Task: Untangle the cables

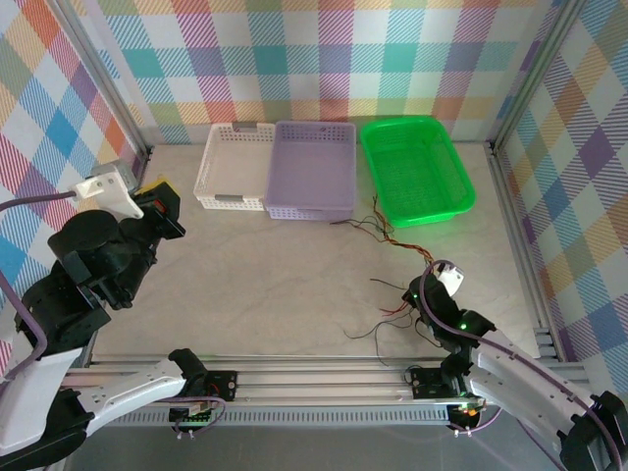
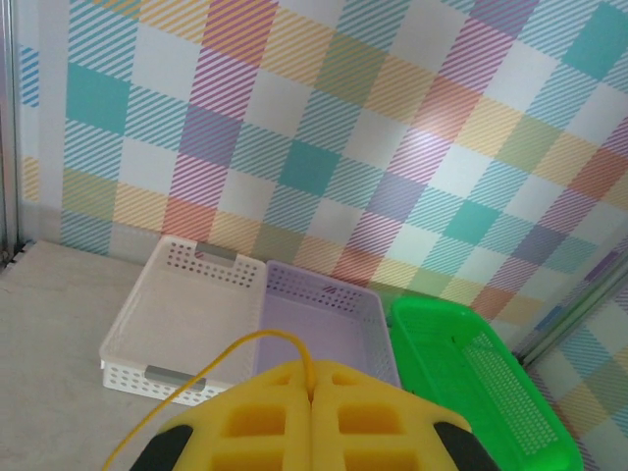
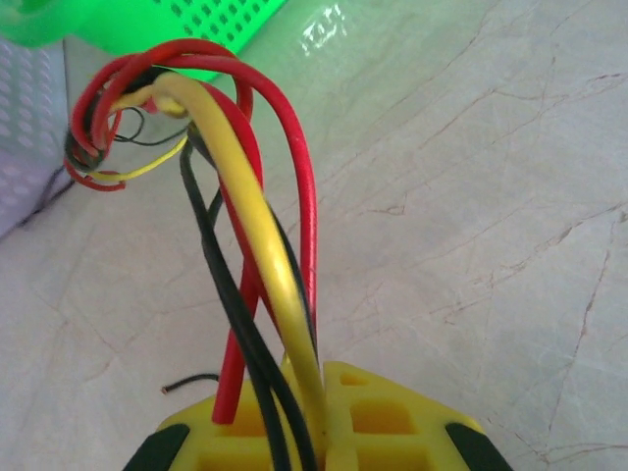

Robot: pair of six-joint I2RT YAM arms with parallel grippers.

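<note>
Yellow pads of the right gripper (image 3: 324, 397) are pressed together on a bundle of red, yellow and black cables (image 3: 265, 240). The bundle rises from the seam and arches over to the far left. From above we see thin strands trailing over the marbled table (image 1: 275, 285), between that gripper and the near edge of the green basket (image 1: 415, 167). The left gripper (image 2: 312, 383), raised at the left, is closed too, pinching one yellow cable (image 2: 201, 375). The purple basket (image 1: 312, 169) and white basket (image 1: 233, 167) touch, left of the green one.
</note>
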